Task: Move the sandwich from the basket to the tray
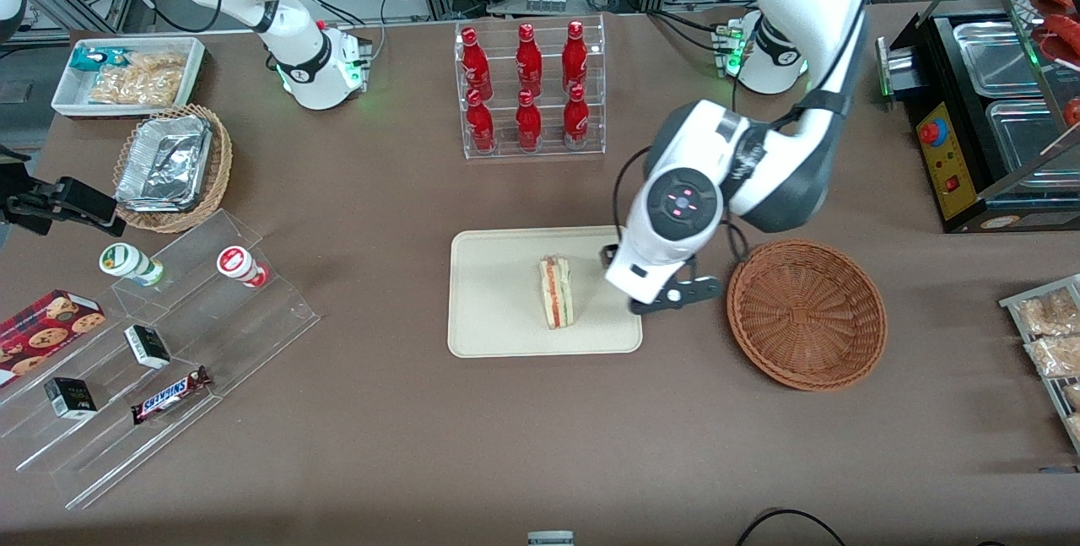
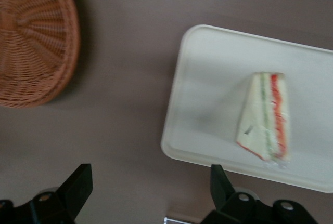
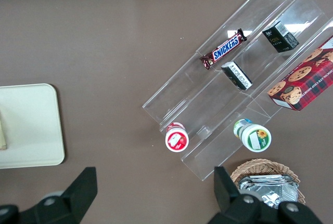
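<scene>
The sandwich (image 1: 557, 291) lies on the beige tray (image 1: 498, 293), a white wedge with its red and green filling stripe showing. The reddish-brown wicker basket (image 1: 806, 314) stands beside the tray, toward the working arm's end, and holds nothing. My left gripper (image 1: 666, 297) hovers over the tray's edge and the bare table between tray and basket, open and empty. In the left wrist view the sandwich (image 2: 266, 116) rests on the tray (image 2: 208, 78), the basket (image 2: 31, 42) is off to one side, and the gripper (image 2: 150, 174) is spread wide above brown table.
A clear rack of red bottles (image 1: 530, 90) stands farther from the front camera than the tray. A stepped acrylic shelf with snacks (image 1: 160, 343), a tan basket of foil containers (image 1: 173, 166) and a white bin (image 1: 126, 78) lie toward the parked arm's end. A black appliance (image 1: 987, 116) sits at the working arm's end.
</scene>
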